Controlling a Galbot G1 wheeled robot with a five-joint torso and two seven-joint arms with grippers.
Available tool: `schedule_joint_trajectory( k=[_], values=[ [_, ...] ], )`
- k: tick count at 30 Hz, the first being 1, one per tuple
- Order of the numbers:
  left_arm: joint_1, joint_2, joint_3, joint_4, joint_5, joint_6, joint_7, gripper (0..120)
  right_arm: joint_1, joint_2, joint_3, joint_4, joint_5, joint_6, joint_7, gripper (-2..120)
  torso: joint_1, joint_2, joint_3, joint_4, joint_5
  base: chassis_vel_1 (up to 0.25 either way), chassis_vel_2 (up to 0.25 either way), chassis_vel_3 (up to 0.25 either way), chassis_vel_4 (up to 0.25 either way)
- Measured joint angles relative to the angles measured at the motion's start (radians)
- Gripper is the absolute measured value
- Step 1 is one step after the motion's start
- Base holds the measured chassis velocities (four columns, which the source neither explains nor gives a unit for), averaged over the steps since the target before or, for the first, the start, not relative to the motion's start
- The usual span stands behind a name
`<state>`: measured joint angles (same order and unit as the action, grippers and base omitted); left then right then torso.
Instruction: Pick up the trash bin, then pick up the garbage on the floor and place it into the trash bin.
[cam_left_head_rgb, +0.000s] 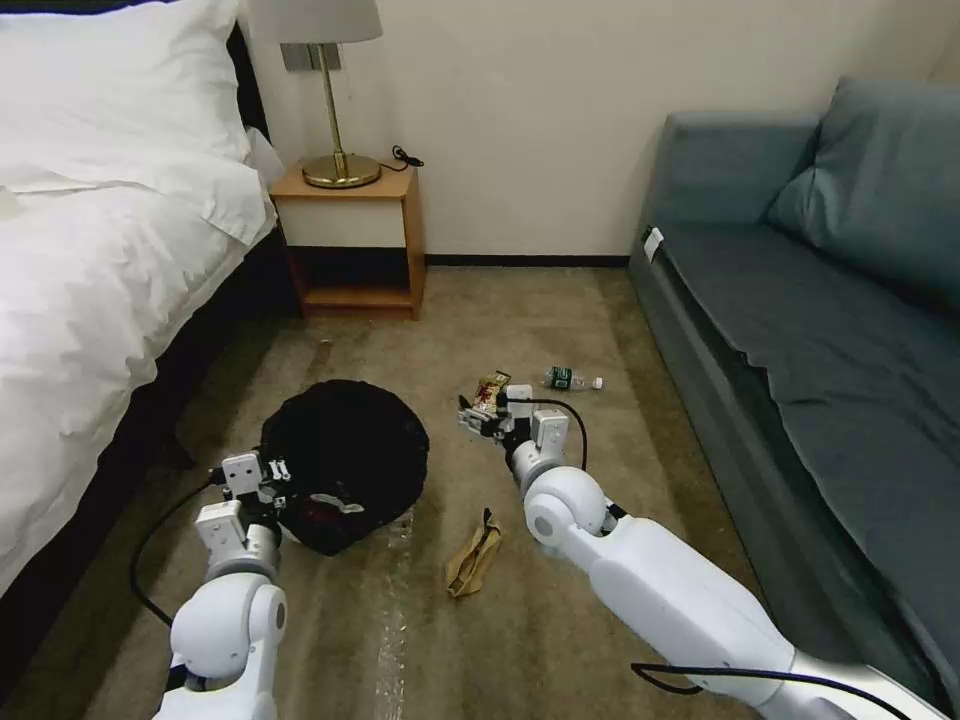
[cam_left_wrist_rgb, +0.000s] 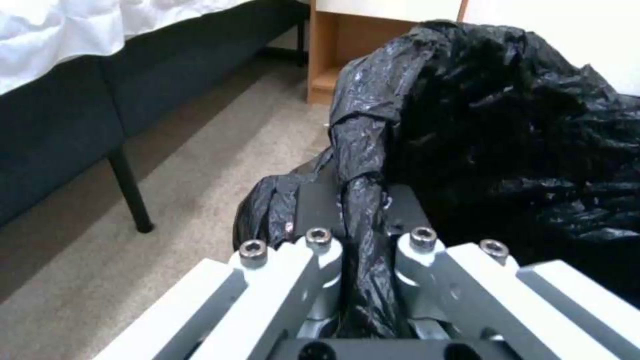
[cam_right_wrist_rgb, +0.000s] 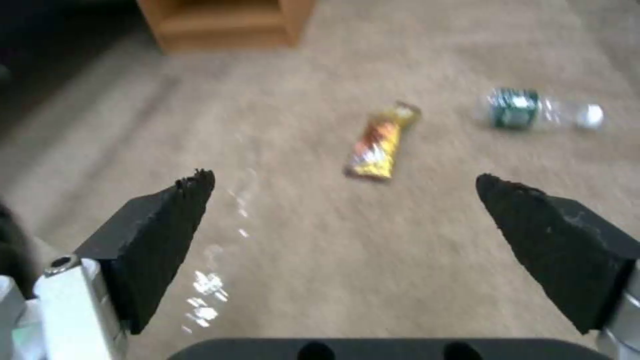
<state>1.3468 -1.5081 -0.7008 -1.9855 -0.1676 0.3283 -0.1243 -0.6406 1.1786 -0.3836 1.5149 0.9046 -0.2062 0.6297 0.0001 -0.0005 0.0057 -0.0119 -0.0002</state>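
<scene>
We note the left hand (cam_left_wrist_rgb: 363, 240) clamped on a fold of the black bag at the trash bin (cam_left_head_rgb: 345, 460) rim, lower left of the head frame, apparently to keep the bin near the litter. The right hand (cam_right_wrist_rgb: 343, 225) hangs with fingers apart over the carpet, lined up on the gold-brown snack wrapper (cam_right_wrist_rgb: 381, 141). The green-labelled bottle (cam_right_wrist_rgb: 537, 110) lies beside it; the banana peel lies lower centre.

A bedroom, hotel-like: white-sheeted bed (cam_left_head_rgb: 90, 260) just left of the left gripper (cam_left_head_rgb: 280, 470), wooden nightstand (cam_left_head_rgb: 350, 240) with brass lamp (cam_left_head_rgb: 335, 90) beyond it, grey-blue sofa (cam_left_head_rgb: 820, 300) right of the right gripper (cam_left_head_rgb: 478, 418), tan carpet (cam_left_head_rgb: 560, 620) underneath.
</scene>
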Motion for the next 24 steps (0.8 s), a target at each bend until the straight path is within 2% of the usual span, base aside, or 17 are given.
schedule_joint_trajectory(
  k=[5,7,11,13,18,24],
  values=[
    [-0.008,0.001,-0.002,0.006,-0.005,-0.002,0.003,4,-0.017,-0.01,-0.03,-0.023,0.006,-0.033,0.004,100,0.0,0.0,0.0,0.0,0.0001,0.0,0.0,0.0,0.0],
    [-0.02,0.001,0.005,0.012,-0.006,-0.002,0.004,4,-0.034,-0.013,-0.069,-0.01,0.055,-0.069,0.02,100,0.0,0.0,0.0,-0.0003,0.0001,0.0,0.0,0.0,0.0],
    [-0.03,0.001,0.014,0.017,-0.006,-0.002,0.004,4,-0.038,-0.014,-0.111,-0.005,0.086,-0.078,0.021,100,0.0,0.0,0.0,-0.0002,0.0,0.0,0.0,0.0,0.0],
    [-0.034,-0.001,0.028,0.018,-0.005,-0.002,0.002,4,-0.043,0.004,-0.139,0.002,0.151,-0.118,0.048,100,0.0,0.0,0.0,-0.0003,0.0,0.0,0.0,0.0,0.0],
    [-0.029,-0.002,0.037,0.018,-0.001,-0.003,0.004,4,-0.059,0.026,-0.133,0.018,0.231,-0.19,0.098,100,0.0,0.0,0.0,0.0001,-0.0001,0.0,0.0,0.0,0.0],
    [-0.032,-0.005,0.042,0.028,0.007,-0.007,0.005,4,-0.109,0.033,-0.109,0.026,0.257,-0.252,0.128,100,0.0,0.0,0.0,-0.0002,-0.0001,0.0,0.0,0.0,0.0]
  ],
)
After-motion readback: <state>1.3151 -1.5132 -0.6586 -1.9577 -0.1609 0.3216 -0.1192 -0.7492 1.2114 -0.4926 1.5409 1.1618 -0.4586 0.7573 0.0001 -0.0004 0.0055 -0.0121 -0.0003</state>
